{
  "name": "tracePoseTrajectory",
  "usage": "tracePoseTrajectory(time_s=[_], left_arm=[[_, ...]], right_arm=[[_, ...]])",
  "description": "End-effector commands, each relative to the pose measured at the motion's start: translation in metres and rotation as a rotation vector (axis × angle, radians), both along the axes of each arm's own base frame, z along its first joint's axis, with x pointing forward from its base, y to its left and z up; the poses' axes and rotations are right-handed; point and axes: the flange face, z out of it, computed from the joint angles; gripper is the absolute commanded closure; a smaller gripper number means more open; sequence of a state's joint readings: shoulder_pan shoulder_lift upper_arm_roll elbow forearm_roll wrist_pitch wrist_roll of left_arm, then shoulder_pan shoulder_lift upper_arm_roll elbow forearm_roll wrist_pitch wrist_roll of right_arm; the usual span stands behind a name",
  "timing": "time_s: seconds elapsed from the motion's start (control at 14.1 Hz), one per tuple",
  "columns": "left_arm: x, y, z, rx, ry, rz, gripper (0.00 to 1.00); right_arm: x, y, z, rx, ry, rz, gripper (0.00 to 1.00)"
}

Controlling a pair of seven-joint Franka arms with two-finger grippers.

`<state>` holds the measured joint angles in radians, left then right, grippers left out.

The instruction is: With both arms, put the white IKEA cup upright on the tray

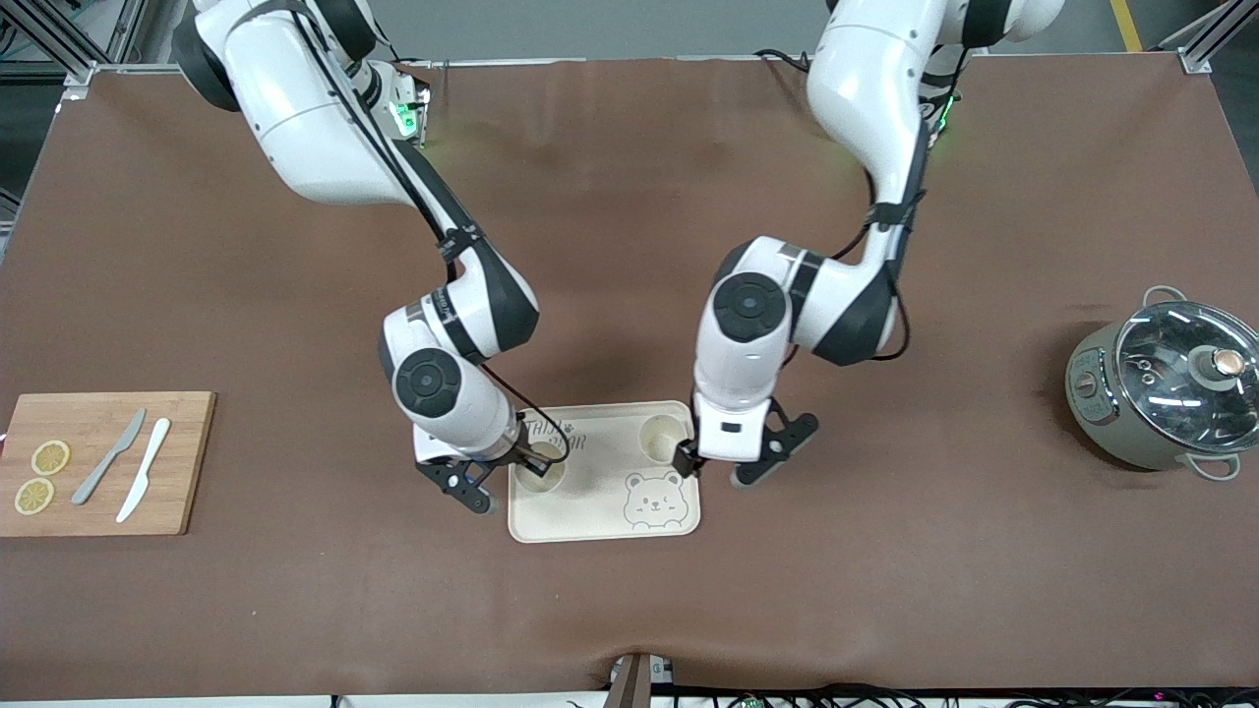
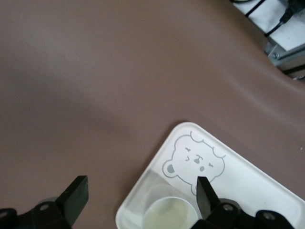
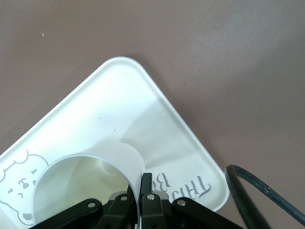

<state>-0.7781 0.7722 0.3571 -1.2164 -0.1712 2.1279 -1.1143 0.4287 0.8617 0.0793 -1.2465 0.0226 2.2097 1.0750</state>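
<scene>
White on cream: white cup [image 1: 540, 472] [image 3: 86, 167] upright on the tray [image 1: 600, 511] [image 2: 267, 186] [image 3: 95, 109], mouth up, at the tray's end toward the right arm, just beside the grey lettering. Right gripper [image 1: 523, 457] [image 3: 144, 186] down on it, fingers clamped together on the cup's wall at the rim, one inside and one outside. Fingertips visible just past the wrist in the front view, plain too in the right wrist view.

Second white cup [image 1: 661, 436] [image 2: 169, 214] upright too, in the tray's corner toward the left arm, farther from the front camera than the bear-face drawing [image 1: 654, 500] [image 2: 194, 162]. Left gripper [image 1: 715, 469] [image 2: 140, 191] raised above that end of the tray, jaws spread wide and gripping nothing. One of its fingers [image 2: 205, 191] over the tray, the other out over the bare brown table cover [image 1: 629, 246]. Cannot tell whether the finger over the tray touches the cup.

Right arm [image 1: 315, 128] reaching down from its base, elbow bent, wrist turned down over the tray. Left arm [image 1: 866, 88] folded at the elbow likewise, forearm dropping straight down at the tray's edge.

Lettering half covered by the right wrist, only part readable. Second cup cut off at the edge of the left wrist view.

Farther out: wooden cutting board [image 1: 98, 511] at the right arm's end of the table, carrying two lemon slices [image 1: 49, 457], a grey knife [image 1: 110, 455] and a white knife [image 1: 145, 482]. Grey-green pot [image 1: 1102, 413] with a glass lid [image 1: 1185, 359] at the left arm's end.
</scene>
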Motion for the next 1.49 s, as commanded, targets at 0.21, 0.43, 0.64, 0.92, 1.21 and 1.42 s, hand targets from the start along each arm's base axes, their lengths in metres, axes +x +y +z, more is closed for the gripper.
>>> tracePoseTrajectory(time_s=[0.21, 0.43, 0.64, 0.92, 1.21, 1.42], left_arm=[[0.010, 0.074, 0.063, 0.028, 0.065, -0.118, 0.00], [0.009, 0.129, 0.091, 0.036, 0.112, -0.232, 0.00], [0.003, 0.185, 0.114, 0.028, 0.135, -0.339, 0.00], [-0.008, 0.243, 0.133, 0.016, 0.152, -0.446, 0.00], [-0.016, 0.286, 0.145, 0.011, 0.163, -0.521, 0.00], [-0.024, 0.318, 0.154, 0.008, 0.154, -0.566, 0.00]], right_arm=[[-0.005, 0.018, -0.018, 0.018, -0.031, -0.029, 1.00], [-0.007, 0.021, -0.026, 0.016, -0.031, -0.025, 1.00], [-0.010, 0.023, -0.035, 0.018, -0.038, -0.019, 1.00], [-0.011, 0.023, -0.036, 0.012, -0.038, -0.014, 0.73], [-0.010, 0.022, -0.036, 0.008, -0.041, -0.011, 0.00], [-0.010, 0.023, -0.034, -0.001, -0.050, 0.003, 0.00]])
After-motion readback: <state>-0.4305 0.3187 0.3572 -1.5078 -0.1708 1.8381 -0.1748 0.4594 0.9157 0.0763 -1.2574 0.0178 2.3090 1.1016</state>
